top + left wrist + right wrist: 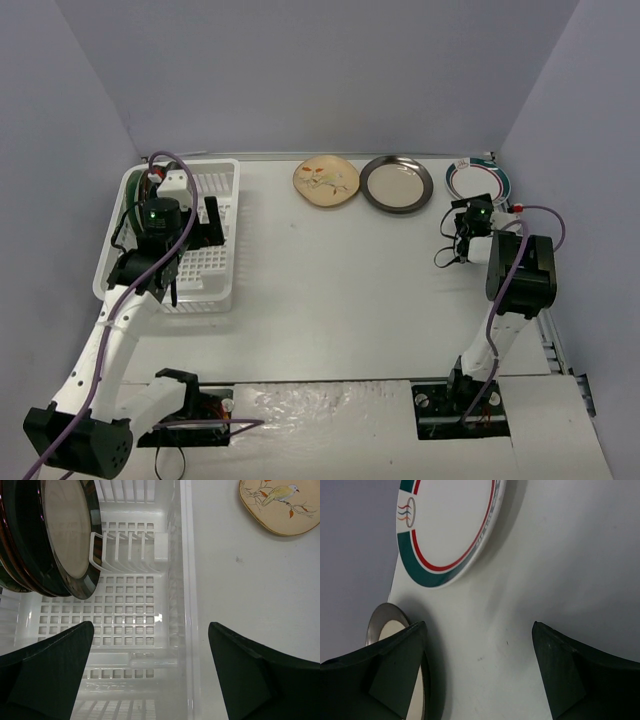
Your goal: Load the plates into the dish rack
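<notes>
The white dish rack [233, 200] stands at the left. Several plates [140, 190] stand upright at its far left end; in the left wrist view the front one is dark-rimmed beige [65, 530], with dark ones behind. My left gripper [192, 255] hangs open and empty over the rack floor [150, 680]. On the table at the back lie a tan floral plate [326, 182], a dark-rimmed beige plate [397, 184] and a white plate with a teal-red rim [478, 180]. My right gripper [464, 216] is open and empty just before the white plate [450, 525].
Free upright dividers [125, 550] stand beside the loaded plates. The rack's right rim [185, 555] runs between my left fingers. The tan plate [277, 505] lies right of the rack. Walls enclose the table at the back and both sides; the white plate is near the right wall.
</notes>
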Controlling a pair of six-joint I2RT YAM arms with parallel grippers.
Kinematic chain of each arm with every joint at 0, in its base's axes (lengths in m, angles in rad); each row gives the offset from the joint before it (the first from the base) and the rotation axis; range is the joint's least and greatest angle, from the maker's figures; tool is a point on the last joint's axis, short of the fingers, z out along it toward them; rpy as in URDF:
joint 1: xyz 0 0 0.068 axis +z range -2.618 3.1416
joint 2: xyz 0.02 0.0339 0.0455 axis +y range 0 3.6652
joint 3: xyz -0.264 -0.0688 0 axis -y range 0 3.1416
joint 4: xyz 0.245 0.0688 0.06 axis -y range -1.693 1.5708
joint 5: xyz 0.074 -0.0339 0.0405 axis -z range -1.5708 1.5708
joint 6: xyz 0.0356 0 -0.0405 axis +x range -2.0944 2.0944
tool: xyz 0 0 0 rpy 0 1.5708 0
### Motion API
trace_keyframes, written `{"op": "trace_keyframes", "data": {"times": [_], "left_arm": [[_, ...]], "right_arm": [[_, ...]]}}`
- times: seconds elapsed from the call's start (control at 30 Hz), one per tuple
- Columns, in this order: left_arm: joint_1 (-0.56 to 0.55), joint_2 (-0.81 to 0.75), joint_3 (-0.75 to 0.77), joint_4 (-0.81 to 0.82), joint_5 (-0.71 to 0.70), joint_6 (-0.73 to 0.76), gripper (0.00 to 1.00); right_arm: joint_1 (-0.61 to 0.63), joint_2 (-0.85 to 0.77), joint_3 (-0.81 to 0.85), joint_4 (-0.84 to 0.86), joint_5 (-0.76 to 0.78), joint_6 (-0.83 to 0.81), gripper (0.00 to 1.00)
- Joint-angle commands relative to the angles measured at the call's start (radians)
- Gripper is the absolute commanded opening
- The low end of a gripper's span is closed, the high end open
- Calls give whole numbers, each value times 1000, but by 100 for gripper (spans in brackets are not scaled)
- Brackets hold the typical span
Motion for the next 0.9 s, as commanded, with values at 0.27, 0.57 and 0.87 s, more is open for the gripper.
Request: {"op": "trace_keyframes", "data": {"times": [0.27, 0.57, 0.87], "left_arm": [[-4, 2, 41, 57, -23, -11, 97], [-1, 15, 40, 58, -17, -9, 97], [4, 17, 37, 60, -11, -12, 97]], "right_arm": [[-80, 158, 237, -2, -13, 145, 77], [-123, 253, 270, 20, -97, 170, 58], [-143, 315, 271, 74, -143, 218, 24]]}}
